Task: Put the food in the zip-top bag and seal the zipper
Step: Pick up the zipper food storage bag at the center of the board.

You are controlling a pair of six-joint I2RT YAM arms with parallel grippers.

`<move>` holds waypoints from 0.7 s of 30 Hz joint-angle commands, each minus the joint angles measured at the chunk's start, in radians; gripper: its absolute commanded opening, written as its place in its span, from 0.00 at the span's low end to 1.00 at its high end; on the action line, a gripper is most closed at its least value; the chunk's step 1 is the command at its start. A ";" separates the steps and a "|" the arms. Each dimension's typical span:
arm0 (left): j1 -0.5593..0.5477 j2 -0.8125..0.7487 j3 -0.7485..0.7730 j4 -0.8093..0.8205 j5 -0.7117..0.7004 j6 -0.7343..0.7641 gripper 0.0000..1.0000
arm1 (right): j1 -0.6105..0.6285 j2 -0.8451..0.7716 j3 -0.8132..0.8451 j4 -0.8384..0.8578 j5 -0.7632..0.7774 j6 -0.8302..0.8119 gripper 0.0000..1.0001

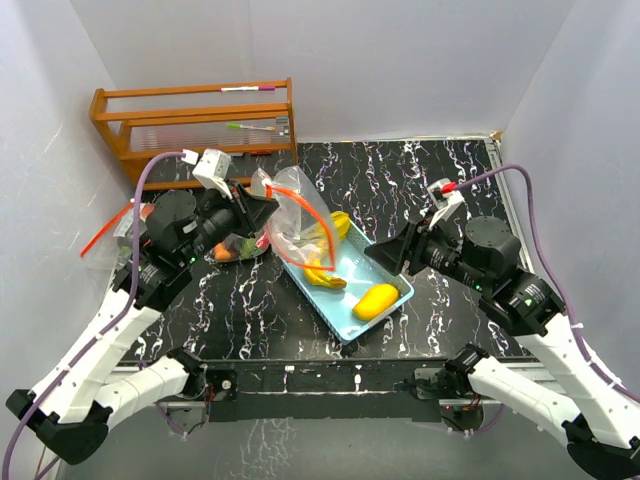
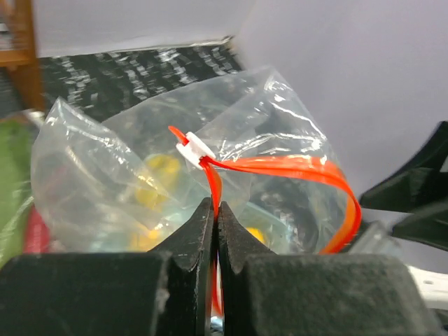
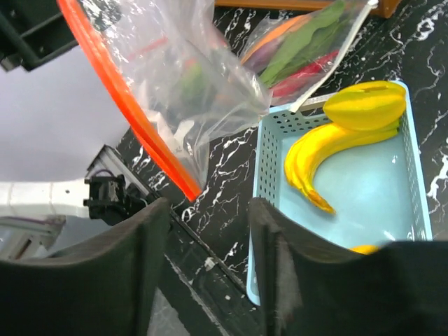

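The clear zip-top bag hangs over the left end of the light-blue basket. My left gripper is shut on its orange zipper strip, just below the white slider. Inside the basket lie yellow bananas, a ridged yellow fruit and a mango. Green, red and purple food lies under clear plastic beyond the basket. My right gripper stands open and empty above the basket's right edge, with the zipper's free end just ahead of it.
A wooden rack with pens stands at the back left against the wall. White walls close in on the black marbled table on three sides. More food pieces sit under my left arm.
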 commanded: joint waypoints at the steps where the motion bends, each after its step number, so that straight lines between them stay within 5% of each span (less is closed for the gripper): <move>1: 0.002 0.075 0.089 -0.299 -0.146 0.197 0.00 | 0.000 -0.009 -0.021 0.143 -0.092 0.020 0.60; 4: 0.001 0.073 0.138 -0.404 -0.270 0.261 0.00 | -0.001 -0.021 -0.010 0.127 -0.030 0.013 0.70; 12: 0.001 0.001 0.336 -0.677 -0.550 0.380 0.00 | 0.000 0.160 -0.044 0.042 0.129 0.020 0.71; 21: 0.001 -0.029 0.382 -0.896 -0.610 0.387 0.00 | 0.016 0.367 -0.098 0.178 0.190 0.080 0.70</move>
